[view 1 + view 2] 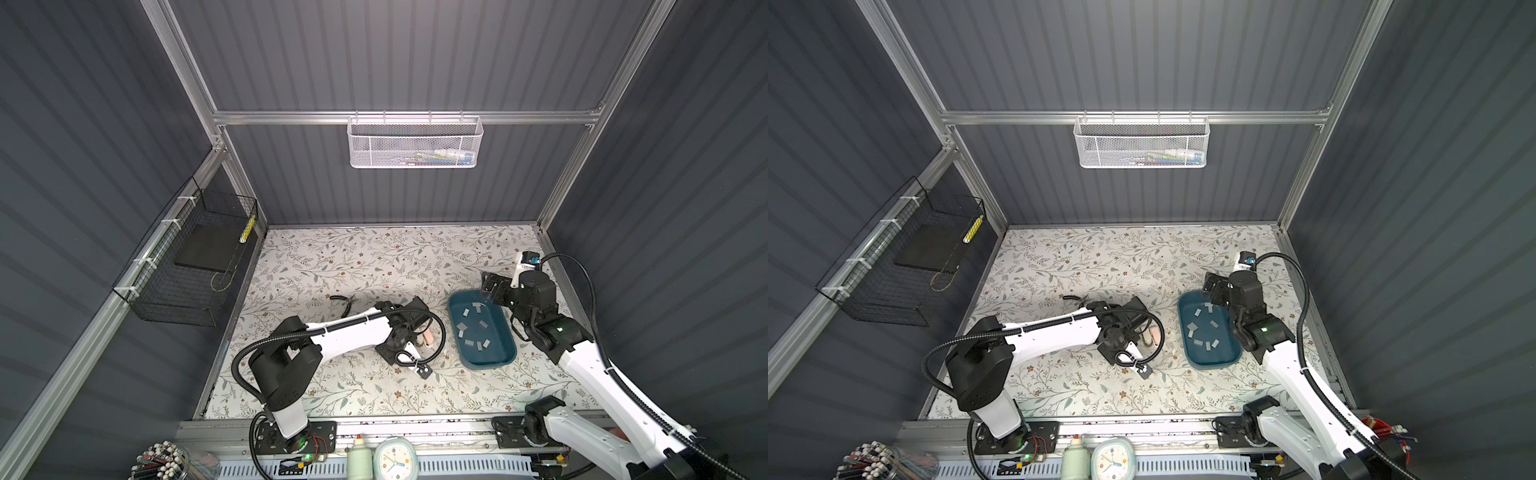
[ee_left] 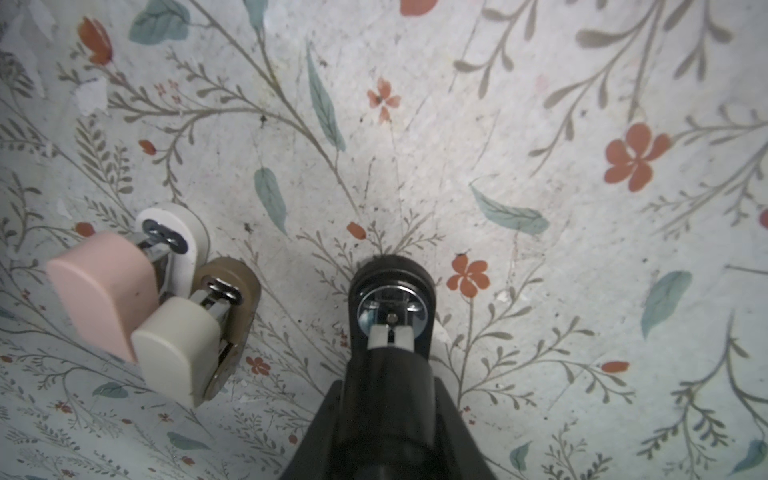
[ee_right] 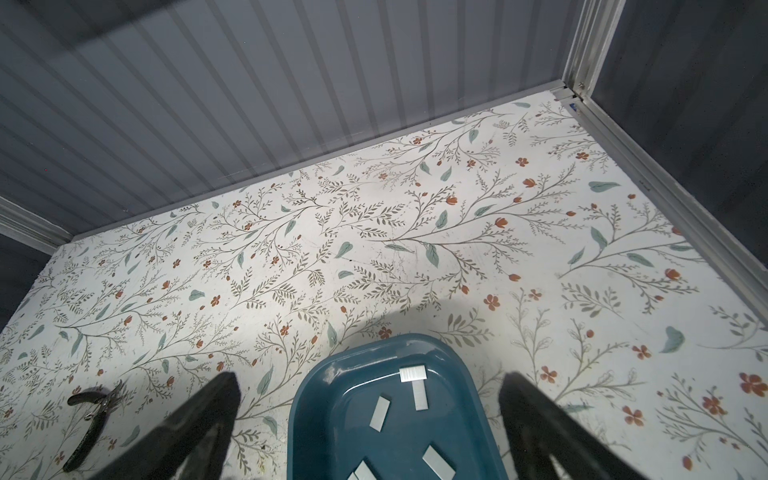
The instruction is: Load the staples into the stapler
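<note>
– Looking at the left end effector (image 2: 390, 353), what do you make of it?

– Clenched. In the left wrist view its dark fingers meet over the black stapler (image 2: 392, 266), whose rounded nose with a chrome plate pokes out past the tips. I read that as a grip on the stapler, which rests on the floral counter (image 1: 332, 257).

– And the two small ones next to it?

– A pink stapler (image 2: 104, 286) and a cream stapler (image 2: 174, 345), touching each other. They are just beside the black one but apart from it.

– Where are the staples (image 1: 461, 331)?

– All in the blue tray (image 3: 311, 407), lying flat and scattered over its floor, the grey strips pointing every which way. In both top views the tray sits near the left arm's wrist, on its right side.

– What about the right end effector (image 3: 370, 376)?

– Released, with its fingers spread wide. It hangs above the far end of the tray, and in the right wrist view the two fingers frame the tray from either side.

– Anything else on the counter?

– A black-handled tool (image 3: 89, 419), well apart from the tray. In both top views it lies just behind the left arm.
</note>
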Tool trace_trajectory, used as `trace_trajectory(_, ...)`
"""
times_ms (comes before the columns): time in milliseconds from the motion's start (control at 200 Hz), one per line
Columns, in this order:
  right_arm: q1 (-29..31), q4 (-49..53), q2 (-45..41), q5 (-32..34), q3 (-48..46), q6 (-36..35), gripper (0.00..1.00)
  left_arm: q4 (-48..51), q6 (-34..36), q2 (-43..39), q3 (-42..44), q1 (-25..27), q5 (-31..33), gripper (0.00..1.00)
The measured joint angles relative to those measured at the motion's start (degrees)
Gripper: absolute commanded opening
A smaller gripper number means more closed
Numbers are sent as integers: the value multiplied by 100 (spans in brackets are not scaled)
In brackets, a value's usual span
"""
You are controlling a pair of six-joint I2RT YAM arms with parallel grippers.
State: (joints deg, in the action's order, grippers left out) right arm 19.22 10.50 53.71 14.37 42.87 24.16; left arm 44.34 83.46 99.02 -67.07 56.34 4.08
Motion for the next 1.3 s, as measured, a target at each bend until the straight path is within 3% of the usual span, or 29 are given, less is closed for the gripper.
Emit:
trace_trajectory(90,0,9,7,9,0,9,99,-15,-9,0,-9,0,2,0)
trace_trajectory(365,0,22,11,236,0,258,99,-212,-660,-42,-142,0,417,0)
trace_trajectory(595,0,-339,-387,326,-240,481,99,-562,-1998,-535,-800,-7,1161,0)
trace_trajectory(896,0,-592,-597,409,-428,564,99,-656,-4041,-1021,-1241,-2,1113,0)
trace_trajectory(1116,0,-612,-481,330,-428,588,99,-1506,-5604,-1274,-455,0,1237,0)
trace_trajectory(1301,26,-612,-472,262,-428,595,99,-1974,-6253,-1707,39,-2,1095,0)
